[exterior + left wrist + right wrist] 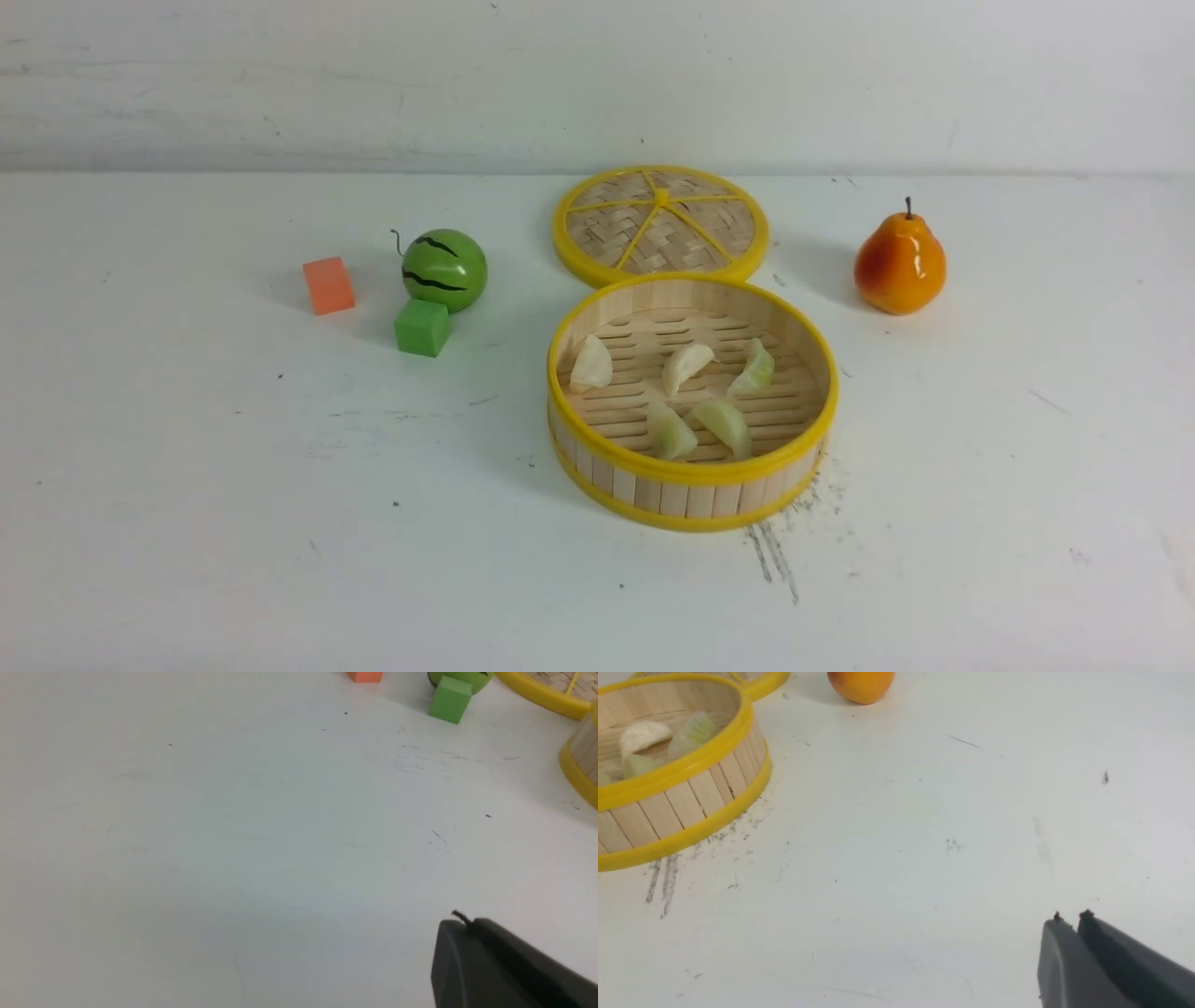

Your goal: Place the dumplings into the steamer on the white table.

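Since all five dumplings point(688, 366) are seen lying in the steamer point(691, 471) near the white table's point(187, 523) middle, the placing step is judged done — both grippers are already withdrawn. Their long axes are scattered, none aligned. Both the left gripper point(460, 919) and right gripper point(1070, 918) are pressed together, nothing held.

The steamer point(692, 467) stands on the counter point(187, 523) right of centre, with all five dumplings point(686, 366) inside. The lid point(660, 224) lies flat just behind it, touching its far rim. The pear point(899, 261) stands far right. On the left, the watermelon point(444, 270) sits behind one cube point(422, 327), with the other cube point(329, 286) further left.
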`<act>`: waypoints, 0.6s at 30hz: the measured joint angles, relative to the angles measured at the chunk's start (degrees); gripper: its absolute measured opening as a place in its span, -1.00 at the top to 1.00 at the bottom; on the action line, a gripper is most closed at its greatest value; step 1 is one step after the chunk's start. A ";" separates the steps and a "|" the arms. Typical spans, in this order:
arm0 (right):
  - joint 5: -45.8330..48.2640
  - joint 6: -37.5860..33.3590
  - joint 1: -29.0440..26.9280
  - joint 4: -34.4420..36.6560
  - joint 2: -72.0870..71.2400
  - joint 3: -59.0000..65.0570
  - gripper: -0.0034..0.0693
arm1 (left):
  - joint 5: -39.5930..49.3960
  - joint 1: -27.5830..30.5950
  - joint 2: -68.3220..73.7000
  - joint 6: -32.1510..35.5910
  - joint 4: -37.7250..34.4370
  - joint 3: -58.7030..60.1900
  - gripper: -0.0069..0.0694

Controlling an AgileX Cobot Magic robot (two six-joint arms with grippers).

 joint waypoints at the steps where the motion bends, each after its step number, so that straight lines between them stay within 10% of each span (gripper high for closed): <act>1: 0.00 0.00 0.00 0.00 0.00 0.00 0.78 | 0.00 0.00 0.00 0.00 0.00 0.00 0.86; 18: 0.00 0.00 0.00 0.00 0.00 0.00 0.73 | 0.00 0.00 0.00 0.00 0.00 0.00 0.86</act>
